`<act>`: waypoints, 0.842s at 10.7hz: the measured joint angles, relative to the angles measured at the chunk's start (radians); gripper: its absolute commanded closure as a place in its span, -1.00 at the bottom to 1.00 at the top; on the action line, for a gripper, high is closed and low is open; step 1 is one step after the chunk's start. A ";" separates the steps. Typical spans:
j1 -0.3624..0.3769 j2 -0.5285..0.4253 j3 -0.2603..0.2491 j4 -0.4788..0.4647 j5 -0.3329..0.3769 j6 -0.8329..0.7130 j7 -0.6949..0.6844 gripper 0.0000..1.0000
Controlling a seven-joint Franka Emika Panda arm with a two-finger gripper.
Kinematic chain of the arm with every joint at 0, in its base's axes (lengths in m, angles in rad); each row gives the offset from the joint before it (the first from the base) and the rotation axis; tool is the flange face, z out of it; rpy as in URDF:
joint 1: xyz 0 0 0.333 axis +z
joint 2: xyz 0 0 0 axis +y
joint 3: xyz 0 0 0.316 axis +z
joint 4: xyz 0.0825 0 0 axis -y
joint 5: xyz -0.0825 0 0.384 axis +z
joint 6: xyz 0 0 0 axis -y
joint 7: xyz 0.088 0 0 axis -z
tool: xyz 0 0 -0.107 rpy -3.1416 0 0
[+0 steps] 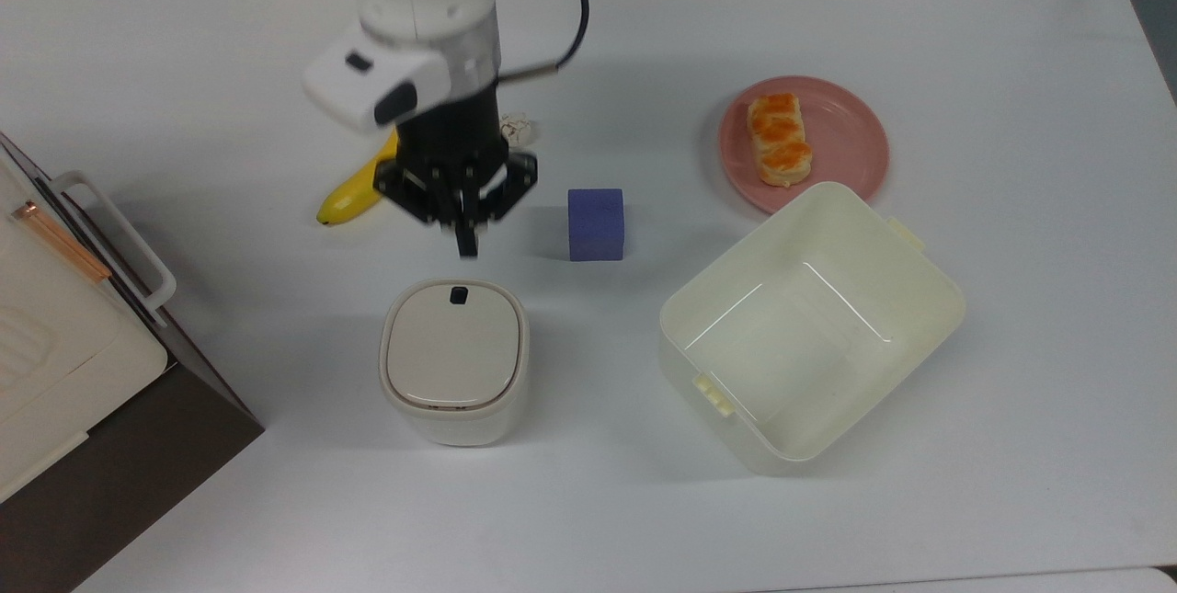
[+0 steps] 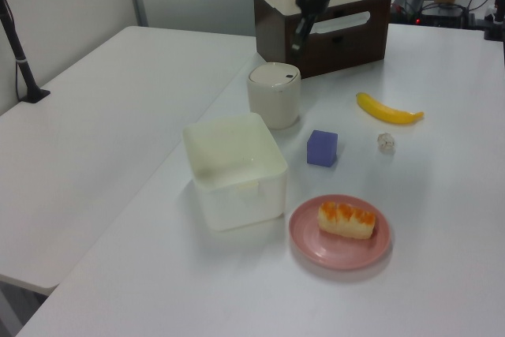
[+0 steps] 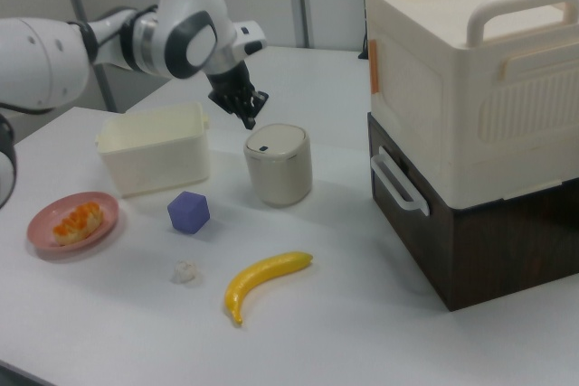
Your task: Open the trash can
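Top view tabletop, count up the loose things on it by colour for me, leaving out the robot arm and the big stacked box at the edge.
Cream or white: 3: small lidded plastic trash can, large open plastic tub, crumpled paper ball
Yellow: 1: curved banana
Blue-purple: 1: cube block
Pink: 1: round plate
Golden orange: 1: glazed pastry
Total: 7
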State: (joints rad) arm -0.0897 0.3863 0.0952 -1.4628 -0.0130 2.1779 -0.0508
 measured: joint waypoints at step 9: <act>0.015 0.113 0.001 0.068 -0.102 0.108 0.076 0.99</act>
State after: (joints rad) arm -0.0748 0.4995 0.0967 -1.3949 -0.1153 2.2859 0.0254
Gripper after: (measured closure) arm 0.991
